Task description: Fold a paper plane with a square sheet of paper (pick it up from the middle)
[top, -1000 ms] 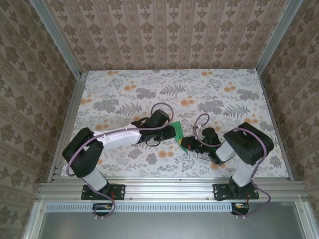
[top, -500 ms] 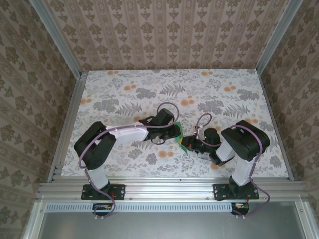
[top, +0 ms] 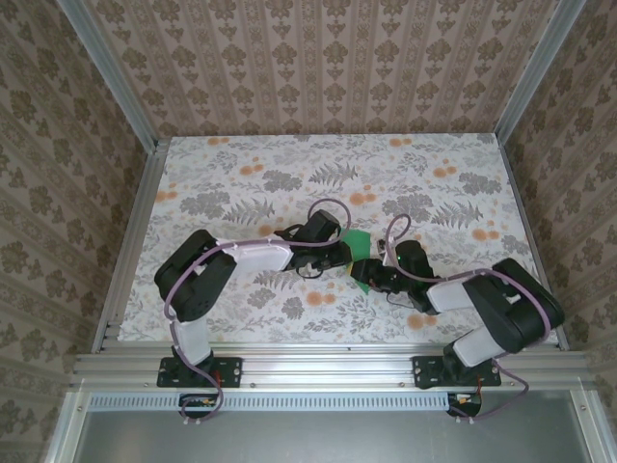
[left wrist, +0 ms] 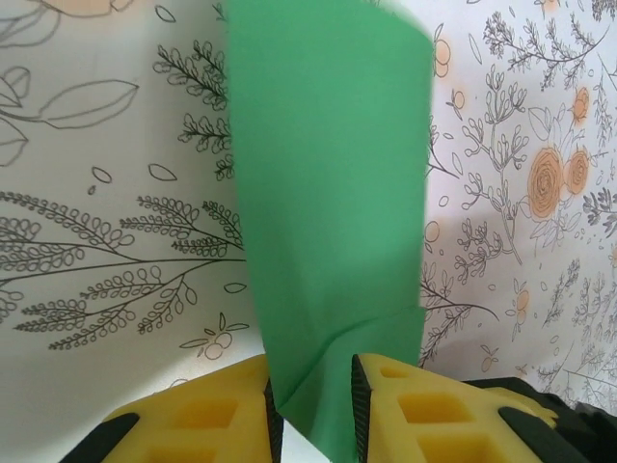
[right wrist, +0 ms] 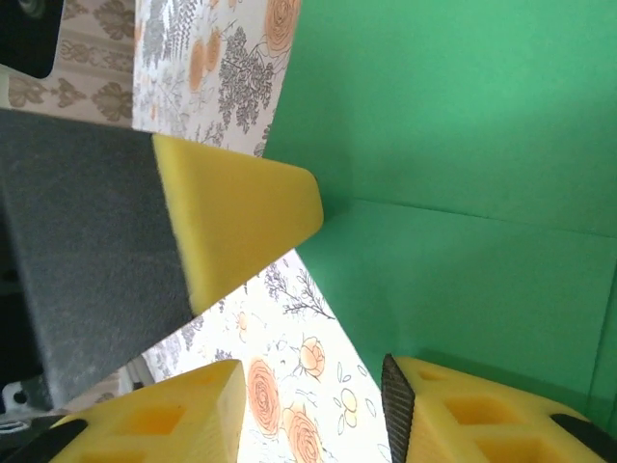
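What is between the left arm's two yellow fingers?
The green paper, not gripped by the left end effector; the left wrist view shows it.

Right hand (right wrist: 308, 386) jaws apart; green paper (right wrist: 463, 145) creased.

Square sheet of paper (left wrist: 328, 193) ahead of my left tool (left wrist: 310, 395): plain bright green, unprinted. Tool fingers (left wrist: 202, 424): yellow. Tabletop (left wrist: 116, 241) beneath: white, grey ferns, orange flowers.
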